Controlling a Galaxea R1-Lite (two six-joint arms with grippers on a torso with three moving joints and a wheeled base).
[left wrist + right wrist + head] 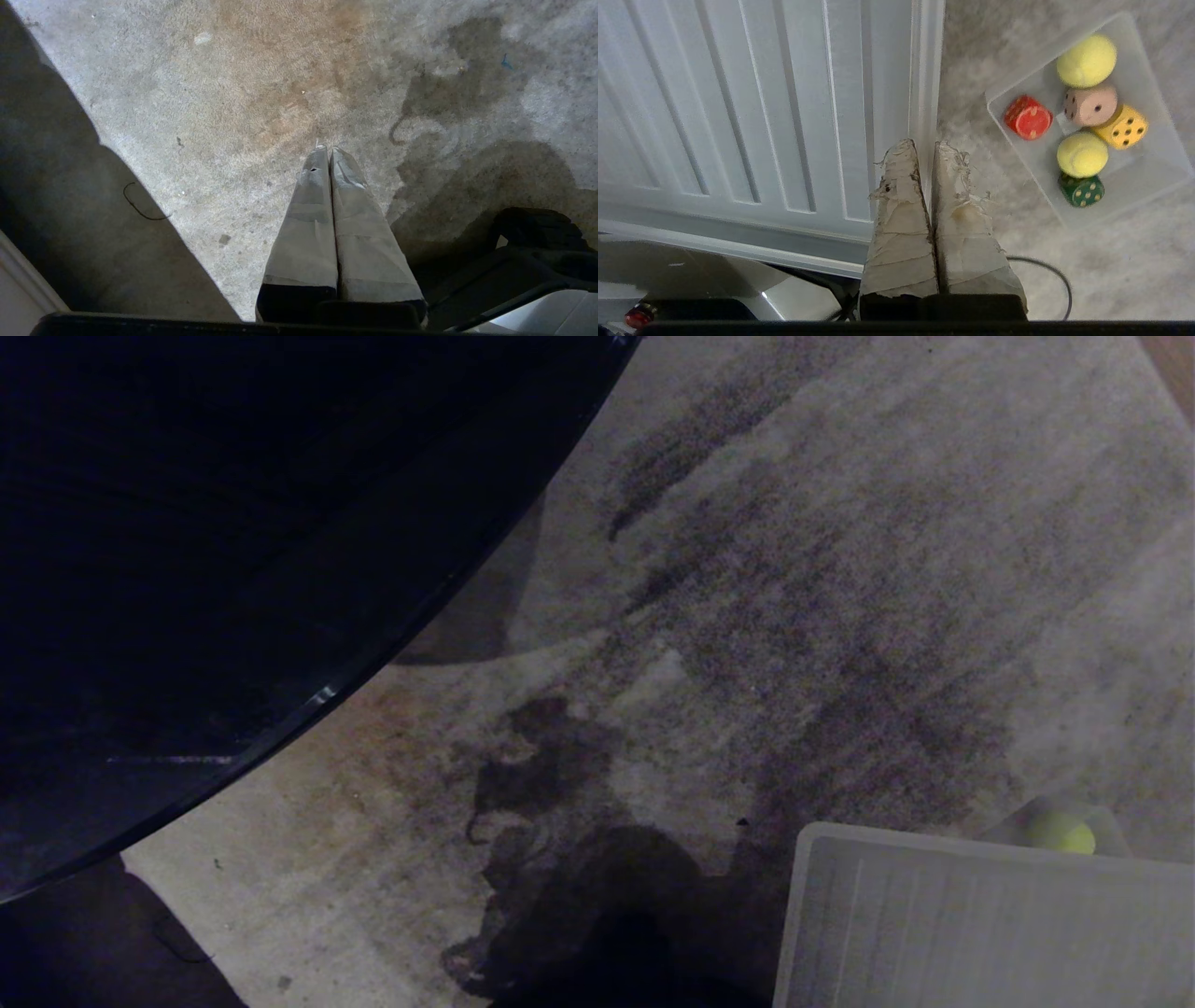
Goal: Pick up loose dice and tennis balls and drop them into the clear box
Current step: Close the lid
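Left gripper point(328, 151), paper-wrapped fingers pressed together, above stained grey carpet point(187, 116). Right gripper point(927, 147), likewise closed, holding ribbed clear plastic lid point(738, 107); beside it, translucent rectangular clear box point(1153, 163) holding four dice point(1027, 117) and two tennis balls point(1086, 61)

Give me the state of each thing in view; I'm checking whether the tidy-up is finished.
clear box: on the carpet, holding all six pieces.
tennis balls: both in the box.
red die: in the box.
beige die: in the box.
yellow die: in the box.
green die: in the box.
ribbed lid: held up in the right gripper, near the box.
right gripper: shut, holding the lid.
left gripper: shut, empty.
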